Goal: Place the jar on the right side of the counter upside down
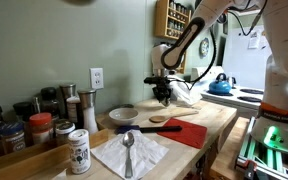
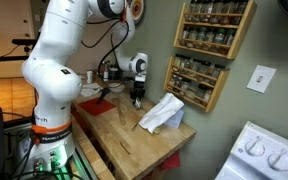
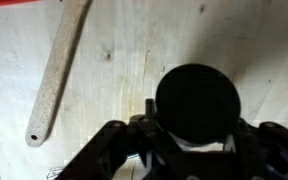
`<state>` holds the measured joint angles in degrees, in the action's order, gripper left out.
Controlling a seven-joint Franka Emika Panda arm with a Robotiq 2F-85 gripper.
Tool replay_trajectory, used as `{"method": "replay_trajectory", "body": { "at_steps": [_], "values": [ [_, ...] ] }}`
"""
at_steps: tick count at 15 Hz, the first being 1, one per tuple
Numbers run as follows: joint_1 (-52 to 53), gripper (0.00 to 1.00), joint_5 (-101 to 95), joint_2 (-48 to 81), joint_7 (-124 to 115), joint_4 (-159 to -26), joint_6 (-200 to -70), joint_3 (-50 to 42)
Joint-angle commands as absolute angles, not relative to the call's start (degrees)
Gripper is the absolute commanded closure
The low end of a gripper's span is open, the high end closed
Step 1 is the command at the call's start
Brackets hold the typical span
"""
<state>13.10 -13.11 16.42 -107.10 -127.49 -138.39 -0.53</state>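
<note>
The counter (image 1: 219, 118) is pale butcher-block wood set against a grey-green wall (image 1: 124, 40). In an exterior view, from the left, it carries a huddle of dark- and red-lidded spice jars (image 1: 29, 128), a white-labelled shaker (image 1: 79, 150), a napkin (image 1: 149, 152) with a metal spoon (image 1: 129, 150) lying on it, a bowl (image 1: 122, 114) and a wooden spoon (image 1: 164, 122). The gripper (image 1: 164, 97) hangs low over the wood, just beside a crumpled white cloth (image 1: 187, 97). A red cloth (image 1: 189, 133) lies nearer the front edge, and a blue kettle (image 1: 220, 85) stands at the far right. A socket (image 1: 97, 77) and a spice rack (image 1: 174, 18) hang on the wall.

The exterior view from the opposite end shows the white stove (image 2: 264, 155) with its knobs at the lower right.

Only the wrist view shows the jar (image 3: 196, 100) up close. It appears end-on as a dark round disc over bare wood, right of the wooden spoon's handle, which has a hole at its end. The jaws are clamped on the jar from both sides. Whether it touches the counter cannot be told
</note>
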Motion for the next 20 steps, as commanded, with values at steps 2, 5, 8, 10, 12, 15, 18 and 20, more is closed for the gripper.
{"method": "replay_trajectory", "body": {
  "at_steps": [2,5,8,10,12,15,18,20],
  "values": [
    [15.4,0.73,-20.86,19.41,-113.5,-125.97,-139.25,-1.66],
    [14.63,0.42,-19.56,20.19,-111.18,-125.31,-139.41,-0.47],
    [14.4,0.69,-18.92,20.81,-110.17,-125.14,-139.61,-0.25],
    [14.19,0.73,-18.3,20.92,-109.48,-125.17,-139.77,-0.05],
    [14.08,0.73,-18.11,20.46,-109.27,-125.42,-139.9,-0.08],
    [13.38,0.21,-16.97,19.66,-107.94,-125.95,-140.39,0.14],
    [11.96,0.01,-14.76,18.94,-104.81,-126.87,-143.1,0.45],
    [10.05,0.0,-10.86,18.49,-100.06,-128.08,-147.63,1.03]
  ]
}}
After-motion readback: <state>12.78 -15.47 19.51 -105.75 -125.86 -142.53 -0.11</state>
